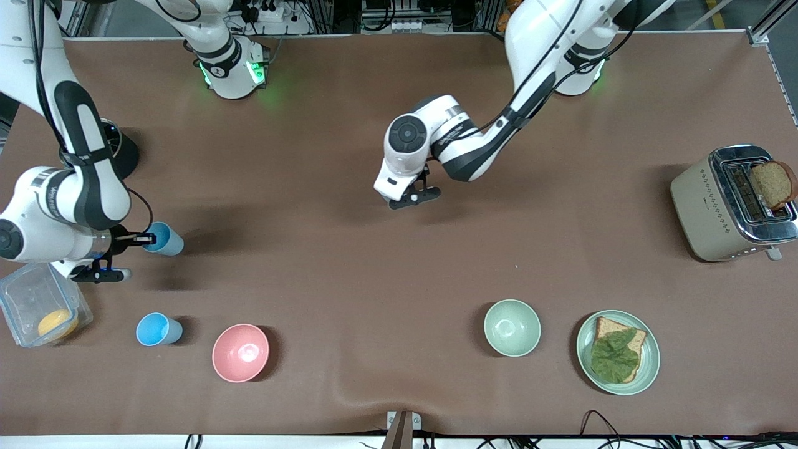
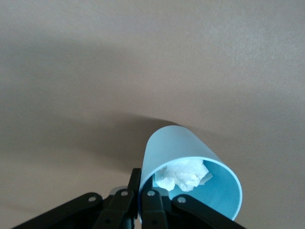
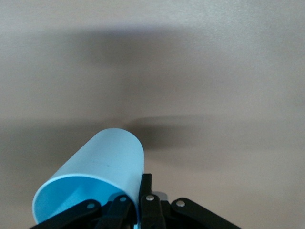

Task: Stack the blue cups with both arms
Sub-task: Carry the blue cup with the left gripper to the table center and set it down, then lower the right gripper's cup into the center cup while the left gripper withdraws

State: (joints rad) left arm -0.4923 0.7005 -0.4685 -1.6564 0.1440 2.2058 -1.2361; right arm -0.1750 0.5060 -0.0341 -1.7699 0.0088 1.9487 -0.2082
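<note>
My right gripper [image 1: 138, 239] is near the right arm's end of the table, shut on the rim of a bright sky-blue cup [image 1: 165, 239] held upright. In the right wrist view its fingers [image 3: 145, 188] pinch that cup's [image 3: 105, 157] wall. A second bright blue cup [image 1: 158, 329] stands upright, nearer the front camera. My left gripper [image 1: 416, 194] is over the table's middle. In the left wrist view my left gripper [image 2: 141, 183] is shut on the rim of a paler blue cup [image 2: 176, 148] with crumpled white paper [image 2: 183, 175] inside. That cup does not show in the front view.
A pink bowl [image 1: 240, 352] sits beside the standing cup. A pale green bowl [image 1: 512, 327] and a plate [image 1: 648, 368] with bread and lettuce lie toward the left arm's end. A toaster [image 1: 698, 206] holds a bread slice. A clear lidded box [image 1: 25, 293] sits by the right gripper.
</note>
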